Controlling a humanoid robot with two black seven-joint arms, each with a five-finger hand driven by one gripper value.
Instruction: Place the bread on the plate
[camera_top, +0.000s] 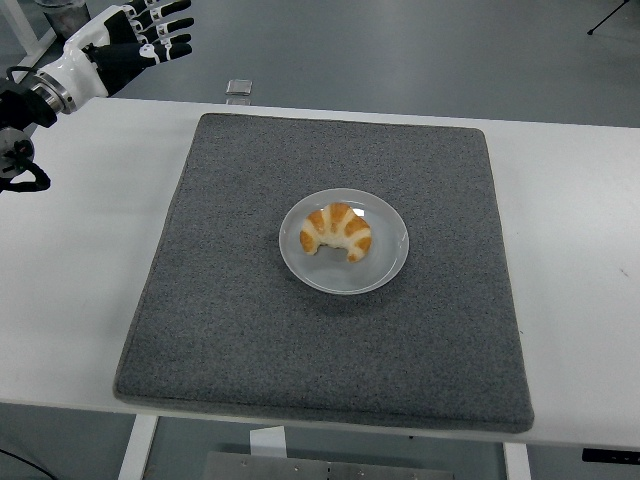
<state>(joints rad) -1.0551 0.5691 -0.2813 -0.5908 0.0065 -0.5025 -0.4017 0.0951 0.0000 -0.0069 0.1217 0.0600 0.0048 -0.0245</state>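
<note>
A golden croissant-shaped bread (337, 232) lies on a round grey plate (384, 270) in the middle of the dark grey mat (220, 320). My left hand (150, 38) is far off at the top left corner, above the table's far edge, fingers spread and holding nothing. It is well apart from the plate and the bread. The right arm does not show.
The grey mat covers most of the white table (580, 250). A small flat grey object (238, 87) lies beyond the table's far edge at the upper left.
</note>
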